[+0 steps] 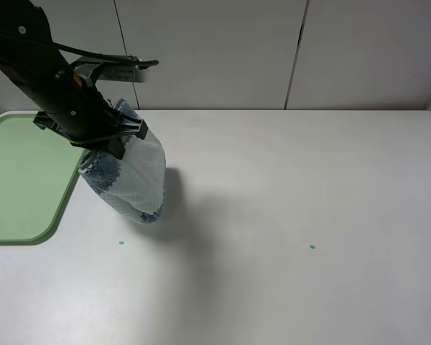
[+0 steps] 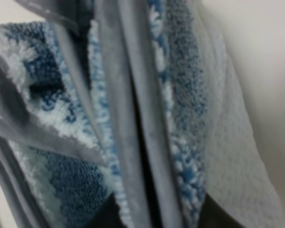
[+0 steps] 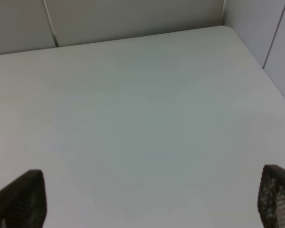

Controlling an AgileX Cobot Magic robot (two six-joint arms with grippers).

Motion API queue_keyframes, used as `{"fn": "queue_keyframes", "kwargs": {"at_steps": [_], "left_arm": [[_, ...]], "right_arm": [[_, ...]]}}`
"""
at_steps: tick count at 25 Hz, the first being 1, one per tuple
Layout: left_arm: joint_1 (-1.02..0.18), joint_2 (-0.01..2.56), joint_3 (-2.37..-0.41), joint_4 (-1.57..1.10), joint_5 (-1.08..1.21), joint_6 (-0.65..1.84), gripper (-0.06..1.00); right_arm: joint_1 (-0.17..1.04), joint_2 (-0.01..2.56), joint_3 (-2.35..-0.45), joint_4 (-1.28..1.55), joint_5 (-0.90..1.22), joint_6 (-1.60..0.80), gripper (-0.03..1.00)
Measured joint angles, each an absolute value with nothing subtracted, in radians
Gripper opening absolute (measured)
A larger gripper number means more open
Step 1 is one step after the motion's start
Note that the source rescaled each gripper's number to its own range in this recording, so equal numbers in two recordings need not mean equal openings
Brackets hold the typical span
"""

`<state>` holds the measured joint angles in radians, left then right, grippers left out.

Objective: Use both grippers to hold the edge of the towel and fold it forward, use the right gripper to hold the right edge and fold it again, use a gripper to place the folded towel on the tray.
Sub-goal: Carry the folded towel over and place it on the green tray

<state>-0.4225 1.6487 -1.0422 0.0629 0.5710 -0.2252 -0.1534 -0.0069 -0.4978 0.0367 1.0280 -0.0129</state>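
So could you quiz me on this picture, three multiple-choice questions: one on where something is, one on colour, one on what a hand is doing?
1. Where is the tray?
A. table's left edge
B. table's right edge
C. table's middle

2. What colour is it?
A. red
B. light green
C. black

3. What is the left gripper doing?
A. resting open
B. holding the towel up
C. pressing the tray

Answers: 1 A, it lies at the far left. 2 B, pale green plastic. 3 B, the folded striped cloth hangs from its fingers beside the tray.
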Motion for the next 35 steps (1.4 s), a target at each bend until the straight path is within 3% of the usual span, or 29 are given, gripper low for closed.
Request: {"fn": "queue_keyframes", "kwargs": {"at_steps": [23, 35], "left_arm": [[-0.075, 1.567, -1.034, 0.062, 0.648, 0.042, 0.12], [0.099, 1.567, -0.985, 0.058, 0.513, 0.122, 0.12]], "right_arm": [[-0.153, -0.007, -0.498, 0.037, 1.028, -0.013, 1.0], [-0.153, -0.007, -0.498, 0.037, 1.028, -0.013, 1.0]]}}
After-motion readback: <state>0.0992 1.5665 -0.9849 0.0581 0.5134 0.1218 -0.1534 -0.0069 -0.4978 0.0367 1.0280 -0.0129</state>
